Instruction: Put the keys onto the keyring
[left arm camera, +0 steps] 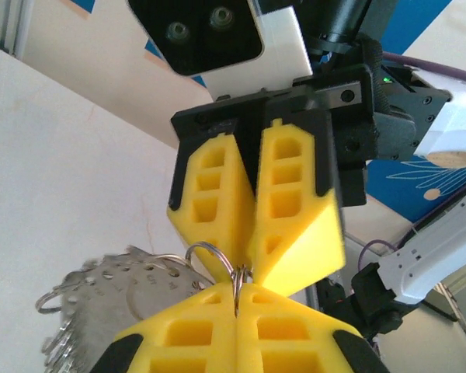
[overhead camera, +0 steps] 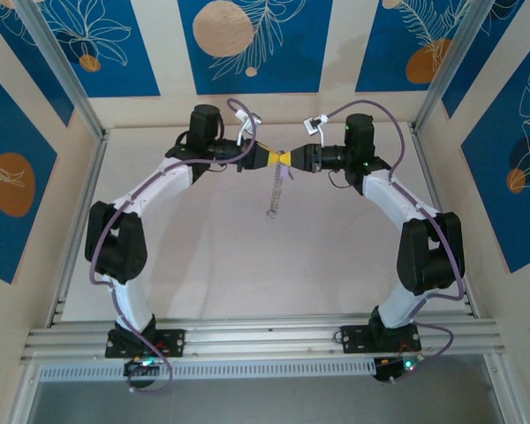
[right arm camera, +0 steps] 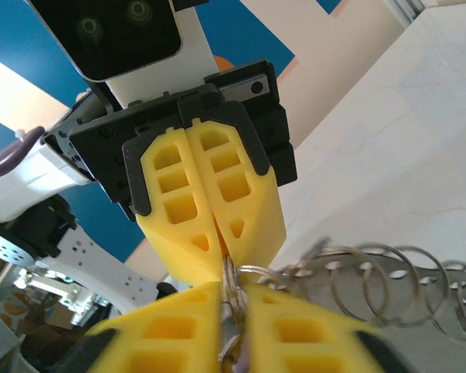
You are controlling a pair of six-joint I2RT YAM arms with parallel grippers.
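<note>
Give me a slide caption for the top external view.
Left end effector and right end effector meet tip to tip above the table, the left shut, the right opening, the keyring dangling between them.

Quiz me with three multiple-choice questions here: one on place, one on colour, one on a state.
1. Where do the left pincer and right pincer meet? A) over the table's far middle B) by the left base C) at the near rail
2. Colour of the fingers? A) yellow B) red C) green
3. The keyring is: A) flat on the table B) hanging between the two pincers C) untouched
A, tips touch there from above; A, both wrist views show it; B, it hangs between their tips.
</note>
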